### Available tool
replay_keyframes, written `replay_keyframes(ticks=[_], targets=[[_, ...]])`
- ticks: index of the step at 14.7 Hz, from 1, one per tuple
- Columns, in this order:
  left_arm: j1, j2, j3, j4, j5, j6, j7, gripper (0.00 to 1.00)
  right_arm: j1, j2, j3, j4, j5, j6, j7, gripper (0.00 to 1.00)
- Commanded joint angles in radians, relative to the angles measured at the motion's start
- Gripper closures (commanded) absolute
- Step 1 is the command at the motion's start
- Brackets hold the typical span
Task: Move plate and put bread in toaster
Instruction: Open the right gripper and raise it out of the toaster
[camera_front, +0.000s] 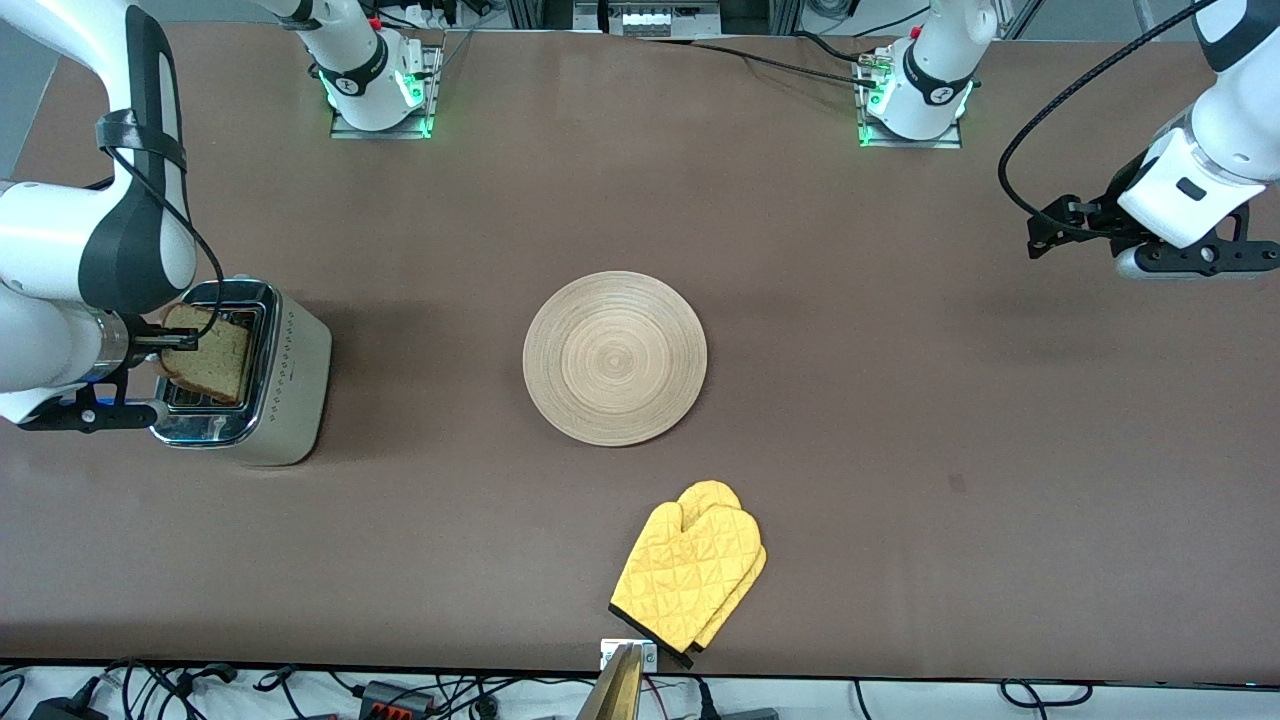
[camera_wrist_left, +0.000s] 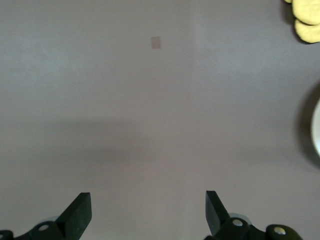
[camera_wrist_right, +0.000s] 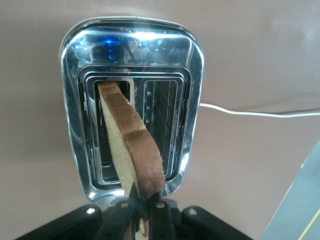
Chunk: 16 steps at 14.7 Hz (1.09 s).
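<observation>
Tan bread (camera_front: 208, 358) slice tilts edge-down over the chrome-topped toaster's (camera_front: 285, 400) slot; round wooden plate (camera_front: 614, 357) lies flat, well apart from the toaster.

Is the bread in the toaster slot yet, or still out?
Partly in: the bread is tilted, its lower end in a slot of the toaster, its upper edge held by the right end effector.

Brown table (camera_front: 900, 420). Pale wooden plate (camera_front: 614, 358) with concentric ring grain. Tan bread (camera_front: 207, 353) with a darker crust. Chrome-topped, cream-sided toaster (camera_front: 290, 390). Yellow quilted oven mitt (camera_front: 690, 575) with black trim.
</observation>
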Motion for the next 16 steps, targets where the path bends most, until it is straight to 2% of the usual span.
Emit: replay_keyframes(ticks=[1,11,12,13,16], targets=[[-0.017,-0.020,0.009,-0.015,0.034,-0.006,-0.015,0.00,-0.008,0.005,0.002,0.006,0.015,-0.006,0.001,1.00],[-0.003,-0.017,0.009,-0.013,0.019,-0.007,-0.030,0.00,-0.001,0.023,0.004,-0.043,0.063,0.003,0.000,1.00],[-0.003,-0.017,0.009,-0.013,0.017,-0.007,-0.033,0.00,0.000,0.031,0.004,-0.040,0.065,0.006,0.003,0.64],[-0.003,-0.019,0.009,-0.013,0.017,-0.007,-0.033,0.00,-0.003,0.032,0.004,-0.038,0.065,0.008,0.004,0.01],[-0.003,-0.019,0.008,-0.013,0.017,-0.009,-0.047,0.00,0.003,-0.004,0.002,-0.034,0.080,0.005,0.006,0.00]])
